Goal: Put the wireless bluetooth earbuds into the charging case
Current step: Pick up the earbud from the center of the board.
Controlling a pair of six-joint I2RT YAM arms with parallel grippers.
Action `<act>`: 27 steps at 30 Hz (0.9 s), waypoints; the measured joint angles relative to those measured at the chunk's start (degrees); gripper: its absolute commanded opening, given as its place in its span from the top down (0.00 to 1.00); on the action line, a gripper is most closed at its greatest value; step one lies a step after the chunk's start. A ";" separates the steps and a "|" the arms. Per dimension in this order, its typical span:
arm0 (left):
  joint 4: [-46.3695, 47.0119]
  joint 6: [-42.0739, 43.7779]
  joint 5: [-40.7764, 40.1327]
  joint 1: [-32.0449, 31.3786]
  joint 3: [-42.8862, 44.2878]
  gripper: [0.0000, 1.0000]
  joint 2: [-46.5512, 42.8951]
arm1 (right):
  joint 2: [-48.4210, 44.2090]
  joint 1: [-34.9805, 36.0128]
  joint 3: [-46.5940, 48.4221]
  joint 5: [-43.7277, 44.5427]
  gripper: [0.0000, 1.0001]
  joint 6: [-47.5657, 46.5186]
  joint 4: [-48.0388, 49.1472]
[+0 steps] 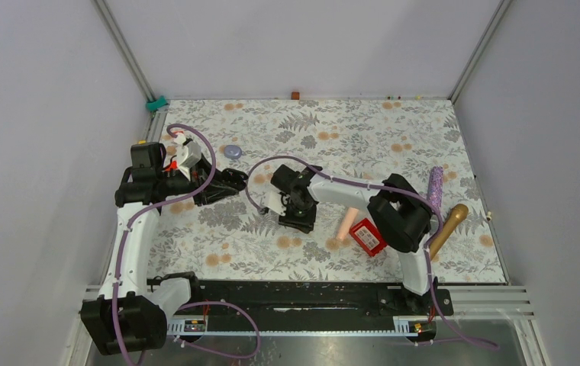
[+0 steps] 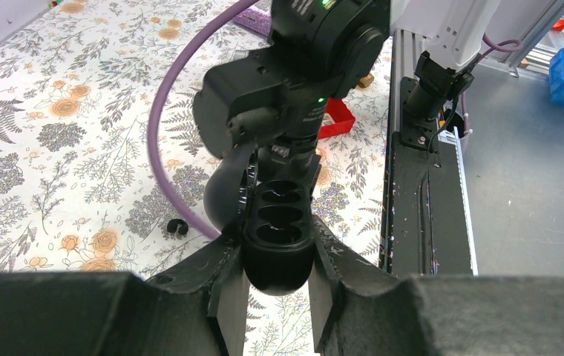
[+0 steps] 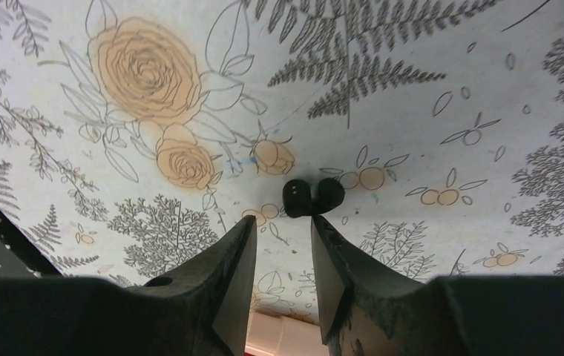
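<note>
My left gripper [image 2: 279, 256] is shut on the charging case [image 2: 277, 245], a glossy black oval held off the table. Its lid [image 2: 223, 196] hangs open to the left and the wells show empty. The two earbuds [image 3: 312, 197] lie side by side and touching on the floral cloth. They sit just past the fingertips of my right gripper [image 3: 283, 222], which is open, empty and pointing down at them. In the left wrist view the earbuds [image 2: 177, 227] are a small black speck left of the case. In the top view the left gripper [image 1: 235, 181] and right gripper [image 1: 296, 213] are close together.
A pink cylinder [image 1: 347, 223] and a red block [image 1: 368, 236] lie right of the right gripper. A lavender dome [image 1: 232, 151] is behind the left gripper. A purple glitter stick [image 1: 435, 189] and a gold cylinder [image 1: 449, 227] lie at the right. A purple cable [image 2: 162, 141] loops over the cloth.
</note>
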 measured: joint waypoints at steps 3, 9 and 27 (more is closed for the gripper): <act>0.00 0.00 0.02 0.00 0.00 1.00 0.00 | -4.24 -0.07 -3.72 -0.33 0.53 -2.91 2.40; 0.00 0.00 0.02 0.00 0.00 1.00 0.00 | -20.11 -0.94 -17.57 -2.05 0.53 -13.14 13.05; 0.00 0.00 0.02 0.00 0.00 1.00 0.00 | -14.56 -1.14 -21.42 -1.46 0.65 -27.30 18.56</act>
